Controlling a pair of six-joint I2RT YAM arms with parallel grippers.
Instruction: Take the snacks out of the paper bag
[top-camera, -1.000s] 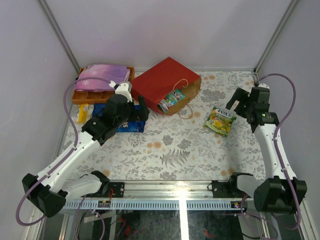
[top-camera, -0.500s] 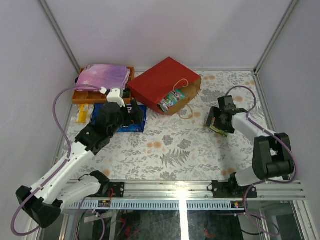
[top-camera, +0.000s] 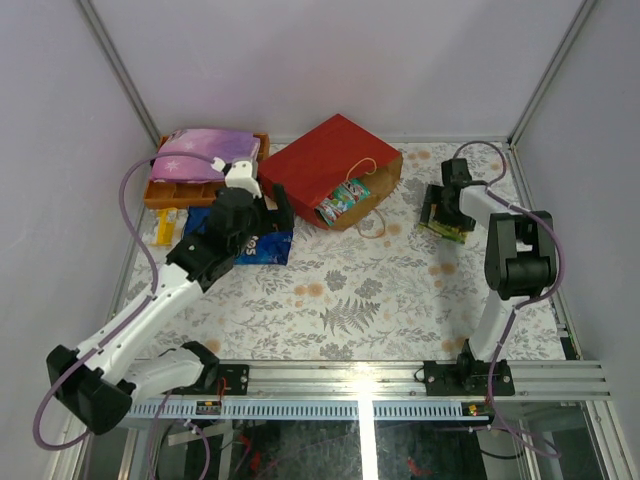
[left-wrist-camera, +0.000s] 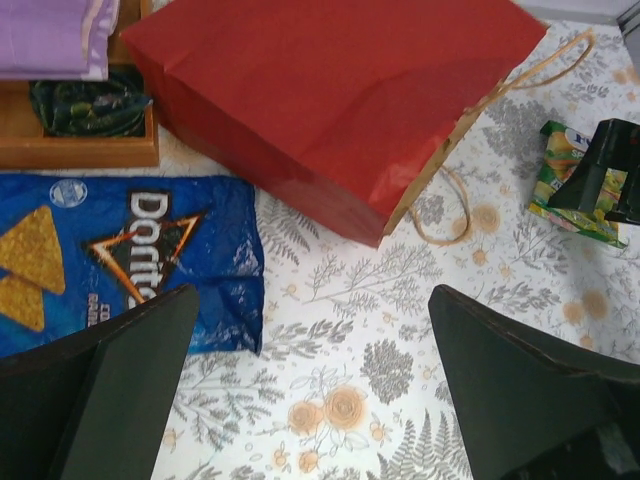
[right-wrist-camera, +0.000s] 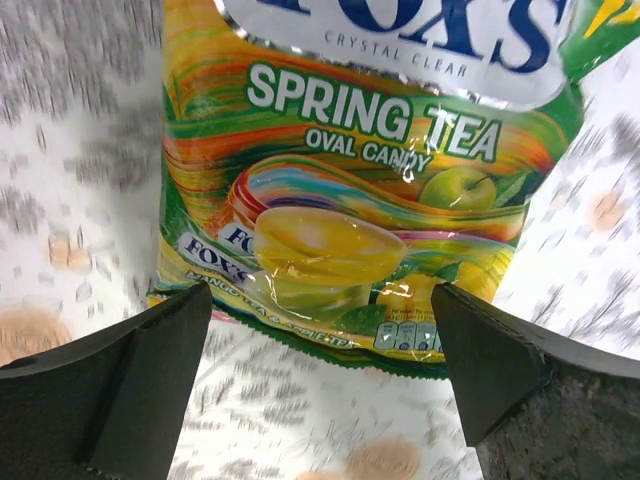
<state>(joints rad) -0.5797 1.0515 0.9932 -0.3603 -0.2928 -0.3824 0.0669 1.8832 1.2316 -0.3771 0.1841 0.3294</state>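
Tabletop (top-camera: 350, 290): green packet (right-wrist-camera: 360, 200) beneath right end effector (right-wrist-camera: 320, 300)

I see the paper bag (top-camera: 325, 165) lying on its side at the back of the table (top-camera: 380, 300). It is red outside and brown inside, with its mouth turned right and toward me and its cord handles (left-wrist-camera: 445, 205) loose on the tabletop. A small glossy packet (top-camera: 343, 198), green and pink, shows in the mouth. The Doritos bag (left-wrist-camera: 120, 260) is blue and lies flat, label up, just beside the paper bag's closed end. The green packet (right-wrist-camera: 360, 200), printed Spring Tea oval candy, lies flat to the right of the mouth, apart from it.
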